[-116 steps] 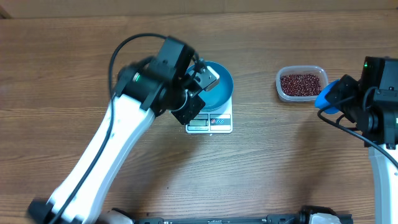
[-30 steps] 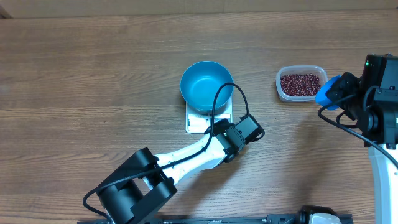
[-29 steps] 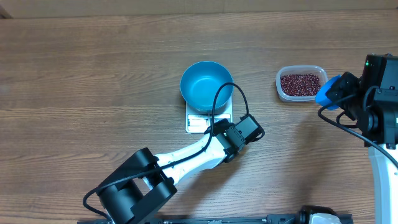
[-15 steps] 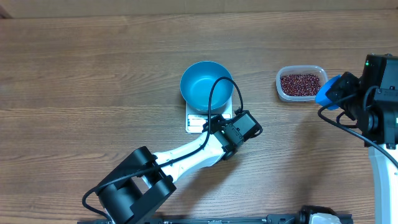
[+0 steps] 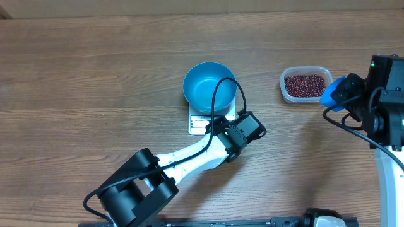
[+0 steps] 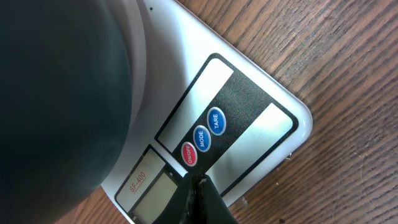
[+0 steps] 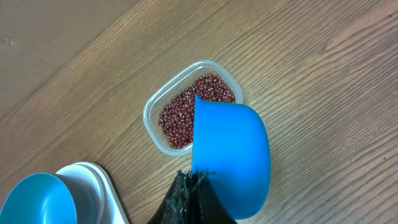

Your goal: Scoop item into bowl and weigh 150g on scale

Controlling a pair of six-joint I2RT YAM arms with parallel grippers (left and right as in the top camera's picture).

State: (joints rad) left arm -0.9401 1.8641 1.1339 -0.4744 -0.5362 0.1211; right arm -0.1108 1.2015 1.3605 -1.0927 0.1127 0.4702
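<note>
The teal bowl (image 5: 210, 87) stands empty on the white scale (image 5: 197, 125). My left gripper (image 5: 216, 126) is shut with nothing in it. In the left wrist view its tips (image 6: 191, 182) sit on the scale's (image 6: 249, 106) front strip, just below the red on/off button (image 6: 188, 154); the display (image 6: 155, 190) is blank. The bowl is the dark blur (image 6: 56, 93) at upper left. My right gripper (image 7: 191, 177) is shut on the handle of a blue scoop (image 7: 231, 155), held above the table beside the clear tub (image 5: 305, 84) of red-brown beans (image 7: 183, 109).
The bean tub sits at the right, about a hand's width from the scale. The left arm (image 5: 183, 161) stretches from the front edge up to the scale. The right arm (image 5: 385, 113) fills the right edge. A plain wall edge runs along the back.
The left arm has left the bowl and come round to the scale's front. Over the last second its tips edged slightly closer to the button strip. The right arm is still.
</note>
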